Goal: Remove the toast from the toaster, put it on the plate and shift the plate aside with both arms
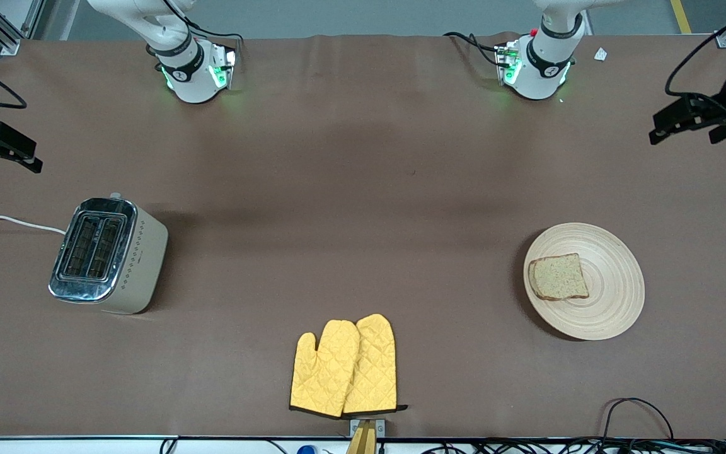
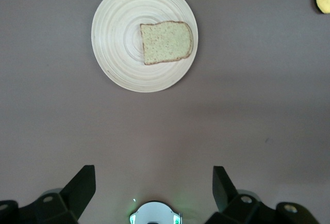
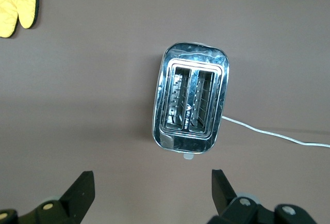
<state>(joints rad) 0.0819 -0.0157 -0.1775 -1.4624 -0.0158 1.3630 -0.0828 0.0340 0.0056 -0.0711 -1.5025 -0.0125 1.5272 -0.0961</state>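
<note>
Toast [image 1: 558, 276] lies flat on the plate [image 1: 615, 296], off-centre toward the right arm's end, crust to the rim. Plate sits on the desk [image 1: 350, 208] at the left arm's end. Left gripper [image 1: 684, 120] hangs over the desk edge at that end, fingers [image 2: 82, 185] spread wide, holding nothing; plate well apart from it. Mitts [image 1: 345, 367], yellow, a pair overlapping, lie mid-desk, nearest the front camera. Toaster [image 1: 108, 255] stands at the right arm's end, both slots empty, white cord [image 1: 10, 221] trailing off the desk. Right gripper [image 1: 4, 148] hangs over that edge, fingers [image 3: 80, 188] wide apart, empty.
</note>
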